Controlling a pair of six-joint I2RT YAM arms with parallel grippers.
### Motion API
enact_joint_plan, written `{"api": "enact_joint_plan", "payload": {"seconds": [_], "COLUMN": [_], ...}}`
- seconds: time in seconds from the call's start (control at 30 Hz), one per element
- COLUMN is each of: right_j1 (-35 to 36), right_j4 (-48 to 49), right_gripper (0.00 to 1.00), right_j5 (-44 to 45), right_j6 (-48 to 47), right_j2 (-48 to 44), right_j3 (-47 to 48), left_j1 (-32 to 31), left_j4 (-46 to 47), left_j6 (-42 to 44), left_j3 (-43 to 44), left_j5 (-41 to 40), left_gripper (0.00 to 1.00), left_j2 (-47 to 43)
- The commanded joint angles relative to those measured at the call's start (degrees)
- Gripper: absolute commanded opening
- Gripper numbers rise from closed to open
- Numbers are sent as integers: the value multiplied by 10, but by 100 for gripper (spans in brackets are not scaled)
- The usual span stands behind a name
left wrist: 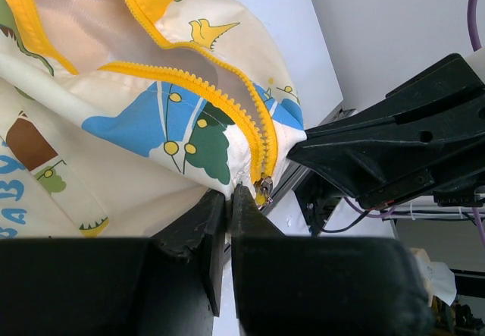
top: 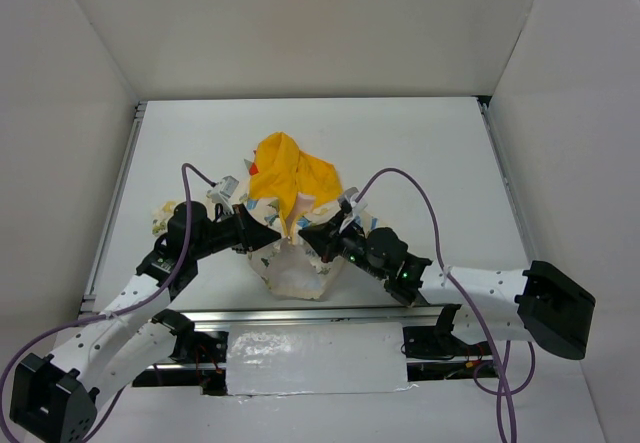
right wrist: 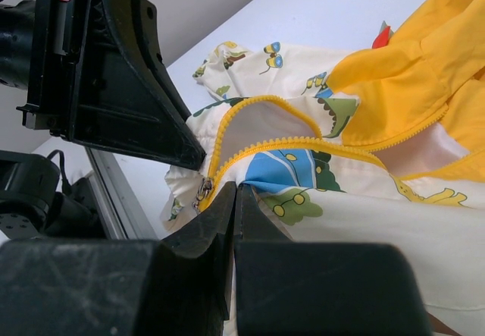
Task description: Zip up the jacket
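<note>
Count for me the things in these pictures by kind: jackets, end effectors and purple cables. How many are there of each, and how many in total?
jacket: 1
end effectors: 2 (left end effector, right end effector)
purple cables: 2 (left cable, right cable)
Total: 5

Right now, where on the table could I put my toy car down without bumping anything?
Bare table lies between the yellow hood and the back wall, and on the right between the right arm and the side rail. The near middle is crowded: left fingers and right fingers both pinch the jacket there.
</note>
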Motion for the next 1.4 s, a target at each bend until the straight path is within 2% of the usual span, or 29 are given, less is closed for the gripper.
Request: {"api": "enact_joint_plan", "payload": {"seconds": [0.0,1.03,1.37], "right_j1": [2,1,2], "right_j4": [32,32,43], "right_gripper": [0,0,0], "right_j5": [4,18,8], "right_j6": [-12,-26,-12], "right_j2": [3,23,12], "right_j3": [27,50,21], "left_j1": [-3,-3,-3], "left_j4": [20,15,-16], "left_j6": [7,8,11], "left_j3": [11,7,25], "left_j5": [3,7,-36], "left_gripper": [0,0,0], "left_j2": [-3,5,-27]}}
